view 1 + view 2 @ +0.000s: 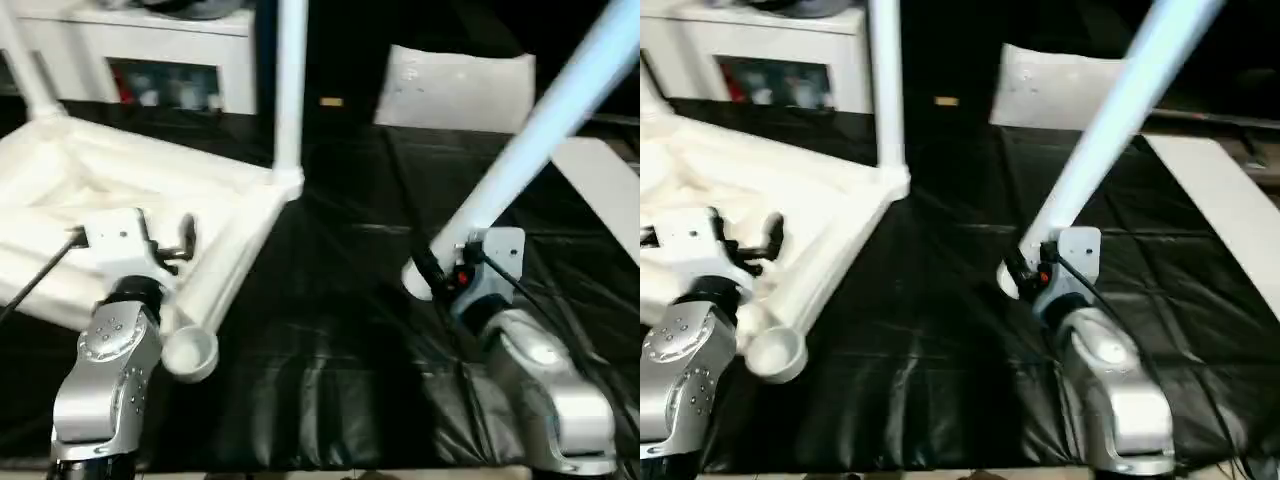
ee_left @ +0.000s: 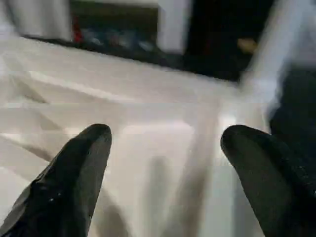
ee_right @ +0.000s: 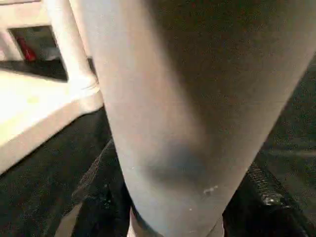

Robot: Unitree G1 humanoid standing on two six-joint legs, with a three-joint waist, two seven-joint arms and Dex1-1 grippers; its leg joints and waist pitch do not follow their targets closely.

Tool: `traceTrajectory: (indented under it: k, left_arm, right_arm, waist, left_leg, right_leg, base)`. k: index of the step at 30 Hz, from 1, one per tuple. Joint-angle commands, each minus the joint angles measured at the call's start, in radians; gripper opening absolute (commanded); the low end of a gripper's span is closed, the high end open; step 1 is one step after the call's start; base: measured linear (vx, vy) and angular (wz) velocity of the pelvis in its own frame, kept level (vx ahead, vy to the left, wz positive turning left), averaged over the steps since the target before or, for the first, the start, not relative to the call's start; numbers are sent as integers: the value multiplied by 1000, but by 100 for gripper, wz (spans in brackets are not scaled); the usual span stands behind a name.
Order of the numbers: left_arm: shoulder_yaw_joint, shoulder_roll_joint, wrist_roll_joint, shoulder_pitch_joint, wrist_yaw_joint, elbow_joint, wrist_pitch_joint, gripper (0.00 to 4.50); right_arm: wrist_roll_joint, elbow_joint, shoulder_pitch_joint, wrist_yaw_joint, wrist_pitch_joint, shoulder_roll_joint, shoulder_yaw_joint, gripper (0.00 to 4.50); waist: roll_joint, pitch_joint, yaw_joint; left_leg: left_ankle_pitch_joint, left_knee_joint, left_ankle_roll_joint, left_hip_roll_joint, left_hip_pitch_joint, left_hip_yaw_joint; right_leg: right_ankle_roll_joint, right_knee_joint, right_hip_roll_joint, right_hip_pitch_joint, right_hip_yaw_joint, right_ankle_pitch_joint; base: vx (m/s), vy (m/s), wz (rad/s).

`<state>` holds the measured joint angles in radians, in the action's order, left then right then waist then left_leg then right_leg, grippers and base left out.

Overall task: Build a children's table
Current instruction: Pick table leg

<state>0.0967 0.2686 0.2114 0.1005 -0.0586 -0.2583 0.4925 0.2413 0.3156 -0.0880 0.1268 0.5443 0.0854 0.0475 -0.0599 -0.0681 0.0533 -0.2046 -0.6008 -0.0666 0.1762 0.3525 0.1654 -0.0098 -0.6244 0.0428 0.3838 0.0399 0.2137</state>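
Note:
The white tabletop lies upside down on the left, ribbed side up. Two legs stand in its far corner sockets: one leg at the inner far corner, another leg at the far left. The near corner socket is an empty round cup. My left gripper hovers over the ribbed underside, its black fingers wide apart with nothing between them. My right gripper is shut on the thick end of a third leg, which slants up to the right, just above the black surface.
A black cover lies over the work surface. A white cabinet with glass doors stands at the back left. A flat white sheet leans at the back and another white panel lies at the right.

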Motion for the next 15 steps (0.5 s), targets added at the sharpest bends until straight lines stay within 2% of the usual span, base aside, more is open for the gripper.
traceTrajectory:
  k: [1,2,3,5,6,8,9,15]
  left_arm:
    - [-44,32,-31,-10,45,-25,24,409]
    - [-47,35,-29,-12,60,-23,13,409]
    - [-45,28,-32,-20,91,-12,-35,409]
    - [-45,20,-37,-23,107,3,-66,409]
    - [-49,13,-50,-27,120,21,-108,409]
    - [-59,13,-50,-26,118,27,-119,409]
    - [-66,5,-43,-16,107,33,-106,409]
    - [-75,-14,-30,-5,111,13,-69,409]
  right_arm:
    - [-5,16,5,-9,33,19,-2,193]
    - [-6,19,8,-3,33,21,-5,193]
    - [-7,21,13,0,24,16,-4,193]
    - [-23,17,16,0,19,21,-15,193]
    - [-48,11,22,7,5,29,-36,193]
    - [-54,4,32,29,-25,35,-51,193]
    - [-60,-16,36,38,-46,38,-64,193]
    - [-40,-39,26,32,-26,25,-70,193]
  waist:
    - [25,55,-4]
    - [25,56,-5]
    - [35,56,-5]
    - [31,56,-7]
    - [32,57,-6]
    - [29,55,-7]
    - [22,56,-8]
    - [26,55,-11]
  left_leg:
    - [-210,81,-52,46,-5,-23]
    - [-213,81,-53,45,-4,-22]
    - [-218,80,-58,45,-6,-22]
    - [-219,80,-56,46,-3,-21]
    - [-217,80,-55,45,-3,-21]
    - [-231,81,-53,46,-3,-21]
    - [-237,79,-50,47,-4,-19]
    - [-231,79,-46,47,-3,-21]
  right_leg:
    - [-71,84,74,-27,-53,223]
    - [-74,83,74,-29,-54,218]
    - [-82,83,75,-28,-55,204]
    - [-92,87,76,-30,-55,193]
    - [-98,85,77,-31,-56,182]
    - [-99,86,79,-32,-56,197]
    - [-99,87,80,-32,-57,211]
    - [-108,86,80,-31,-57,216]
  base:
    - [0,0,0]
    - [0,0,0]
    - [0,0,0]
    - [0,0,0]
    - [0,0,0]
    - [0,0,0]
    - [0,0,0]
    - [0,0,0]
